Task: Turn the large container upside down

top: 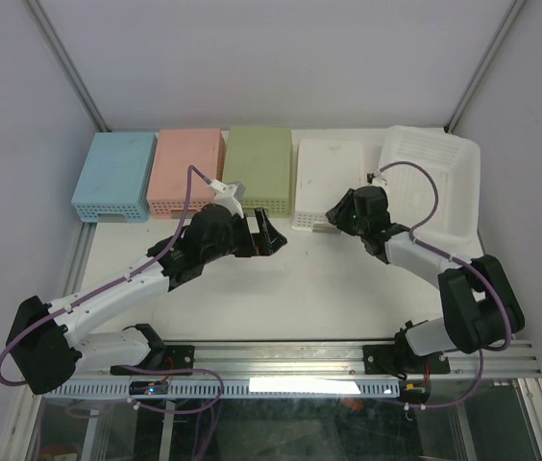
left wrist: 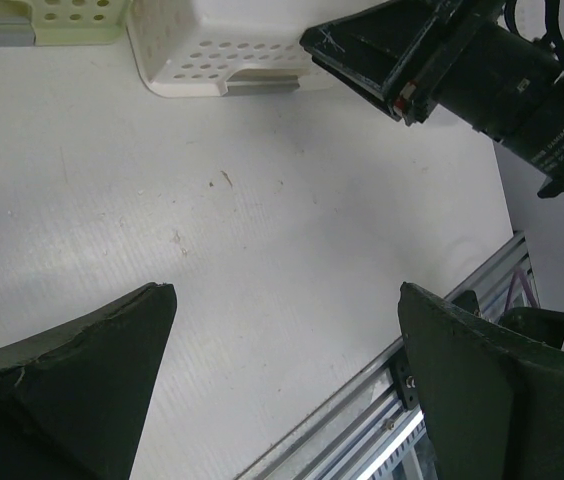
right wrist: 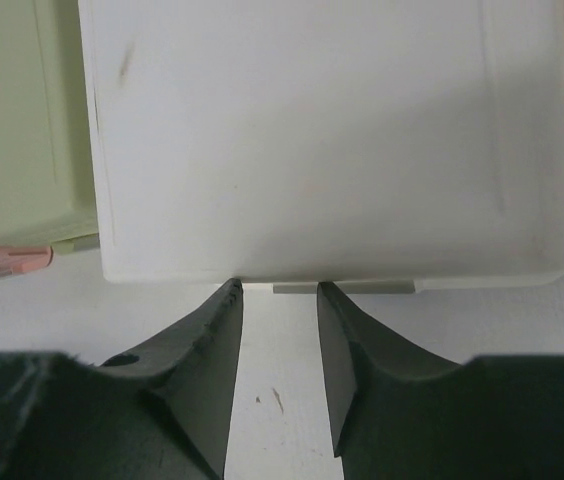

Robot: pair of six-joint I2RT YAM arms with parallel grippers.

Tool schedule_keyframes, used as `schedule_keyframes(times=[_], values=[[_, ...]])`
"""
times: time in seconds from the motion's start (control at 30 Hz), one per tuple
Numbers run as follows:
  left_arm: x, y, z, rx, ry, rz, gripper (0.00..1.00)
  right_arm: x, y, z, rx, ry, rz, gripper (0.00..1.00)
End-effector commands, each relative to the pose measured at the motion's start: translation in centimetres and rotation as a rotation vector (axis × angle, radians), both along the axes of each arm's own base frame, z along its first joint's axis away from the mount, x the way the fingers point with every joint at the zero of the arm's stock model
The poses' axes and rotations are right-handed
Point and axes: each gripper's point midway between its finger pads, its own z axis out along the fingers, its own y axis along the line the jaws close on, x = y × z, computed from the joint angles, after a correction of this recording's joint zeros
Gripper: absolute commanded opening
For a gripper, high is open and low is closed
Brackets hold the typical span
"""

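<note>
Your right claw (right wrist: 277, 290) stands slightly apart on nothing, its tips just short of the small white basket (right wrist: 332, 140). The large container (top: 434, 182) sits at the far right of the bench (top: 348, 288), near that claw but untouched. Your left claw (left wrist: 287, 290) gapes wide.

White table (top: 329, 298), four small baskets (top: 190, 171), large container (top: 436, 182)

No lettering, brand, number or sign is legible: none on the upturned white basket (right wrist: 332, 140) just ahead of the right hand (right wrist: 279, 290), none on the counter (left wrist: 262, 250) below it.
</note>
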Motion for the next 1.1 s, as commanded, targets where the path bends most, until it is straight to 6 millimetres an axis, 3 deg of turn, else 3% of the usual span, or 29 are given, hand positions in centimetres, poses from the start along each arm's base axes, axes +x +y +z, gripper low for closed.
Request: schedule_keyframes(times=[0.0, 0.23, 0.57, 0.8, 0.93, 1.07], values=[[0.0, -0.2, 2.0, -0.047, -0.051, 0.002, 0.99, 4.3, 0.1, 3.6, -0.039, -0.129, -0.037, 0.38], [-0.1, -0.1, 1.8, -0.044, -0.049, 0.006, 0.99, 6.3, 0.7, 3.6, -0.073, -0.127, -0.029, 0.37], [0.0, 0.1, 1.5, -0.038, -0.050, 0.011, 0.99, 5.9, 0.4, 4.1, -0.092, -0.130, -0.006, 0.37], [0.0, -0.1, 1.4, -0.034, -0.045, 0.004, 0.99, 8.2, -0.4, 3.2, -0.112, -0.089, 0.000, 0.37], [-0.1, -0.1, 1.6, -0.041, -0.047, 0.004, 0.99, 8.8, 0.0, 5.1, -0.107, -0.097, 0.031, 0.37], [0.0, -0.1, 1.5, -0.038, -0.045, 0.008, 0.99, 7.6, 0.0, 9.6, -0.083, -0.181, 0.059, 0.38]])
